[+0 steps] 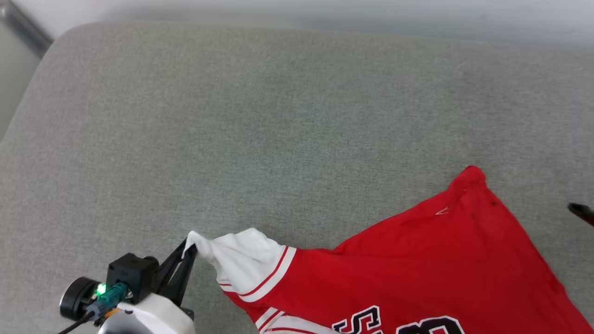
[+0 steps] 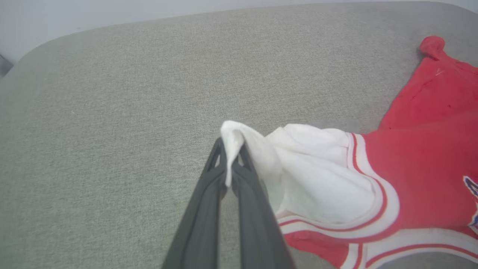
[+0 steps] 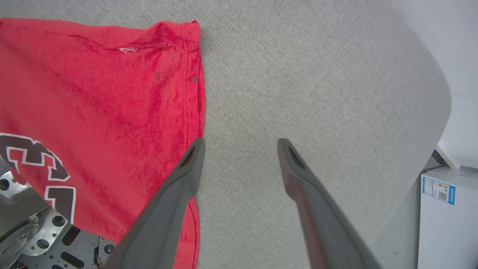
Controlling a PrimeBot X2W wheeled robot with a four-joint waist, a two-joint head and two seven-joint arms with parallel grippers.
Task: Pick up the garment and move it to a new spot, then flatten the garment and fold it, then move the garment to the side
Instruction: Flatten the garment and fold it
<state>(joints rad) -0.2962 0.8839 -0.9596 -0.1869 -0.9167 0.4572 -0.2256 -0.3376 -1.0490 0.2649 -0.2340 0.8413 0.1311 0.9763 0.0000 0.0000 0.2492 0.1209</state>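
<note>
Garment: black white-outlined "S", numeral "3" partly cut off; box label unreadable.

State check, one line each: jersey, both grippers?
garment: unfolded, rumpled, lying lettering-up on the grey cushion.
left gripper: shut, pinching the tip of the garment's white sleeve.
right gripper: open, empty, at the garment's red edge.

The red jersey shirt with white sleeve is soft, matt knit cloth, faintly fuzzy. The grey cushion beneath is coarse woven fabric, matt too. Lower left, the left gripper's dark fingers look like smooth matt plastic.
</note>
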